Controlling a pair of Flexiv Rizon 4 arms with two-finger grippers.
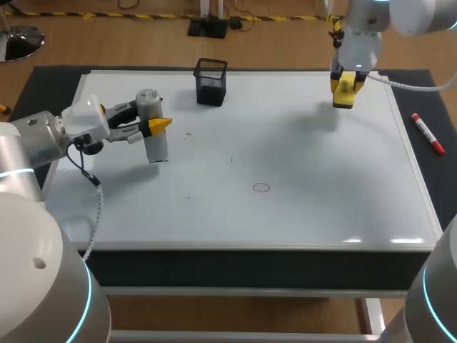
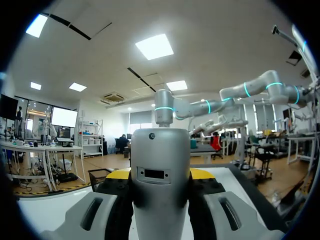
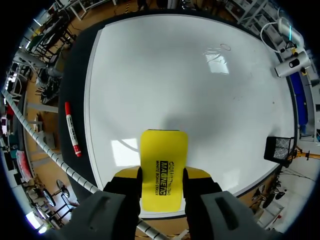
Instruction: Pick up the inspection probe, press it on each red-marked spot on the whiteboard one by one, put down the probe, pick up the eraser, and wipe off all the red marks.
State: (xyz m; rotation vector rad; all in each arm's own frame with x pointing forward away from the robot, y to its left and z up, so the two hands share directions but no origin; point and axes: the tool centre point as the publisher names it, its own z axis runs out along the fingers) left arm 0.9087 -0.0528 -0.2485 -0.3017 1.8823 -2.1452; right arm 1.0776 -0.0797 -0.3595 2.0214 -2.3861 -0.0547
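A grey cylindrical probe stands upright over the left part of the whiteboard. My left gripper is shut on its upper half from the side. In the left wrist view the probe fills the gap between the yellow tips of the left gripper. My right gripper hangs above the board's far right corner, shut on a yellow eraser, and casts a shadow below. The eraser juts out ahead of the right gripper. A thin red circle marks the board's middle; the red circle lies nearer to me than the eraser.
A black mesh cup stands at the board's far edge, left of centre. A red marker lies on the dark mat right of the board. The board's near half holds only the red circle.
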